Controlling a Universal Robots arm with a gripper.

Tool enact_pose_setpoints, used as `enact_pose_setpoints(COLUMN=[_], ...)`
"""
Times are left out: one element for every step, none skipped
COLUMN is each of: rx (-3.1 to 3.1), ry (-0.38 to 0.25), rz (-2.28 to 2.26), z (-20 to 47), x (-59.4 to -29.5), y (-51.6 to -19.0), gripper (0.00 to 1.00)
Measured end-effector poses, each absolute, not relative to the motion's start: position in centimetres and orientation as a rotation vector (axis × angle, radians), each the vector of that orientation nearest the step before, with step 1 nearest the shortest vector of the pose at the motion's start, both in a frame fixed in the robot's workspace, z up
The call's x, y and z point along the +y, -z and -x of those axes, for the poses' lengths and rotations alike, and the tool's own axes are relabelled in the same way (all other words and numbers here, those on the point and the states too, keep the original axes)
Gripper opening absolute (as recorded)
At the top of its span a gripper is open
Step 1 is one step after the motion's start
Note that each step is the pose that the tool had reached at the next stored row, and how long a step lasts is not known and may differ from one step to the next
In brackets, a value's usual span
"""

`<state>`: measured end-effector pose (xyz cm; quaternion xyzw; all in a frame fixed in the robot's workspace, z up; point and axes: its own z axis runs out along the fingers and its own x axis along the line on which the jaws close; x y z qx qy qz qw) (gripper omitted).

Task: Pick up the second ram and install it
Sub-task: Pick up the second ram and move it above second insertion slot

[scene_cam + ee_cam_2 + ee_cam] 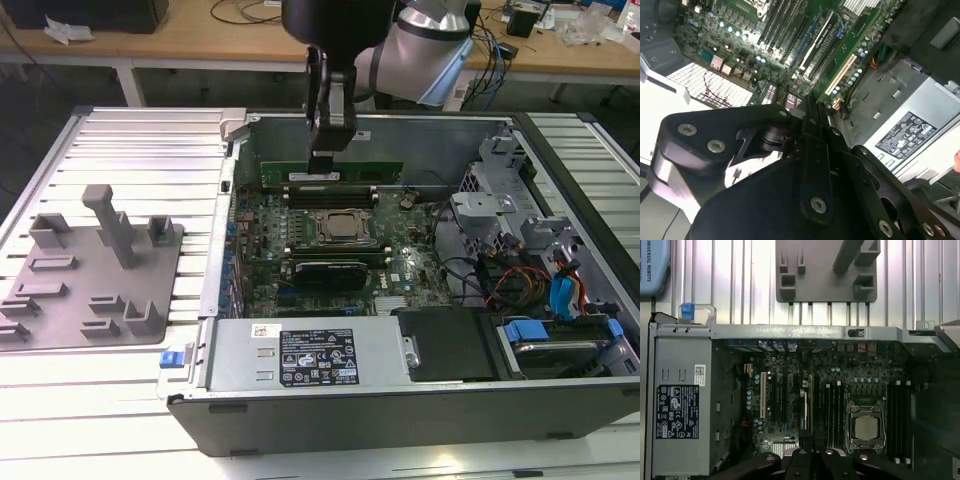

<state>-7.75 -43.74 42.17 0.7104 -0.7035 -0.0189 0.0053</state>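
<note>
My gripper (328,157) is shut on the second ram (375,172), a long, thin green stick held level and on edge. It hangs inside the open computer case (300,122), above the motherboard (400,270). In the exterior view it shows in front of the case's back wall, above the processor socket (340,228) and the black memory slots (330,196) beside it. In both wrist views the gripper's dark fingers (812,460) (807,112) are pressed together over the board. The socket (866,427) and slots (832,410) lie below them.
A grey power supply (300,355) runs along the case's near side. A drive cage with blue and orange cables (540,270) takes up the exterior view's right. A grey fixture tray (95,265) lies on the ribbed metal table (150,150) to the exterior view's left.
</note>
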Motion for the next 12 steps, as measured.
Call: enact_pose_setpoints(rx=[-2.202, -2.200, -2.199, -2.198, -2.197, -2.196, -2.195, -2.193, -2.192, -2.192, -2.191, -2.190], ry=[0.059, 0.059, 0.059, 0.060, 0.061, 0.062, 0.063, 0.063, 0.064, 0.065, 0.065, 0.066], rz=[-2.224, -2.222, -2.221, -2.220, -2.219, -2.217, -2.216, -2.214, -2.214, -2.213, -2.212, -2.211], z=[7.7, 7.7, 7.6, 7.5, 7.5, 7.4, 7.3, 7.2, 7.2, 7.1, 7.0, 7.0], x=[-43.2, -42.9, -42.7, -42.6, -42.4, -42.3, -42.2, -42.1, -41.9, -41.9, -41.8, -41.7], y=[-41.9, -41.5, -41.1, -40.7, -40.3, -39.9, -39.6, -39.3, -39.0, -38.8, -38.7, -38.4], gripper=[0.09, 0.09, 0.09, 0.09, 0.09, 0.09, 0.09, 0.09, 0.09, 0.09, 0.09, 0.09])
